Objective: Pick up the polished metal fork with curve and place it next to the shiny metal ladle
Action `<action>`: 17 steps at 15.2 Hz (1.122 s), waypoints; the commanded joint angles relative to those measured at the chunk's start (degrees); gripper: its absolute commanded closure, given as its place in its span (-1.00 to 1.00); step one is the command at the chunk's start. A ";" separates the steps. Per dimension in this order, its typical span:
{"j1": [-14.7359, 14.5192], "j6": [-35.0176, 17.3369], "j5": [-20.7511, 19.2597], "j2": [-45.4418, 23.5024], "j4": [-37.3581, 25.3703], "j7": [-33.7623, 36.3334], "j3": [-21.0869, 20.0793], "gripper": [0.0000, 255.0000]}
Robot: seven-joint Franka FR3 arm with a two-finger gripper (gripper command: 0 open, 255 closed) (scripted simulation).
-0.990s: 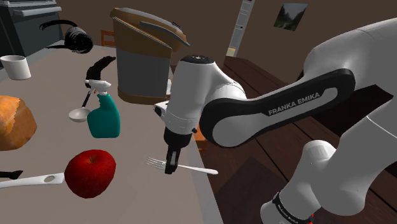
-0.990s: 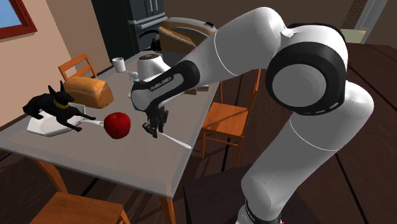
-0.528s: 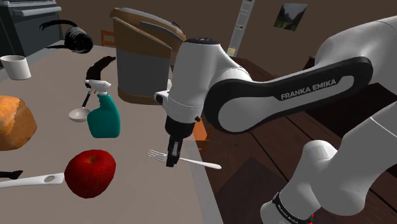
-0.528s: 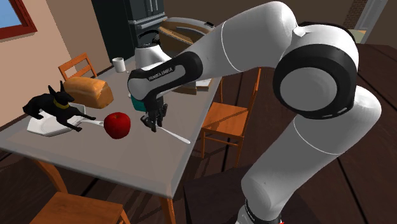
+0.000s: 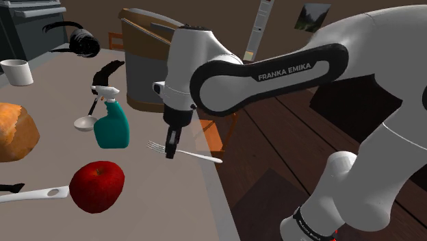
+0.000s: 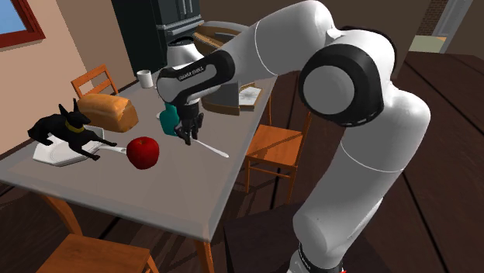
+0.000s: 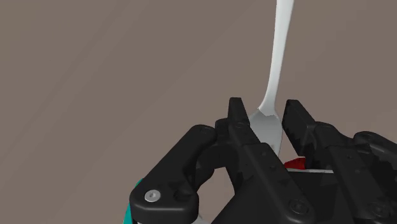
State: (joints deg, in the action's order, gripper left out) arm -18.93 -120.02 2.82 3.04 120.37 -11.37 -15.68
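My gripper (image 5: 170,152) is shut on a shiny metal fork (image 5: 198,156), which hangs just above the grey table (image 5: 157,212), tines towards the shoulder view's left and handle out over the table edge. In the wrist view the fork's handle (image 7: 273,83) runs away from the gripper (image 7: 265,108), clasped between both fingers. The second exterior view has the gripper (image 6: 187,137) holding the fork (image 6: 211,149) beside the red apple (image 6: 143,152). The metal ladle (image 5: 87,118) lies further to the shoulder view's left, just behind a teal spray bottle (image 5: 111,123).
A red apple (image 5: 97,186) and the handle of a white dish (image 5: 34,194) lie near the front. A bread loaf (image 5: 15,130), a white cup (image 5: 16,71) and a grey-brown bin (image 5: 152,58) stand around. A black dog figure (image 6: 68,128) sits on the white dish. A wooden chair (image 6: 271,151) stands at the table's side.
The gripper has carried the fork up and to the shoulder view's left, closer to the spray bottle and ladle. The arm has swung that way too.
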 commanded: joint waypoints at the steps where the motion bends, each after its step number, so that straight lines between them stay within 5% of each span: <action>1: 0.84 0.36 -1.15 -3.90 -4.09 -1.08 0.78 1.00; 15: 3.62 12.36 -6.15 -32.12 -43.64 -7.69 4.93 1.00; 17: 3.64 10.92 -6.18 -32.30 -42.37 -7.69 4.98 1.00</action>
State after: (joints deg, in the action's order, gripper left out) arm -15.18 -108.93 -3.24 -28.52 78.56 -19.10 -10.73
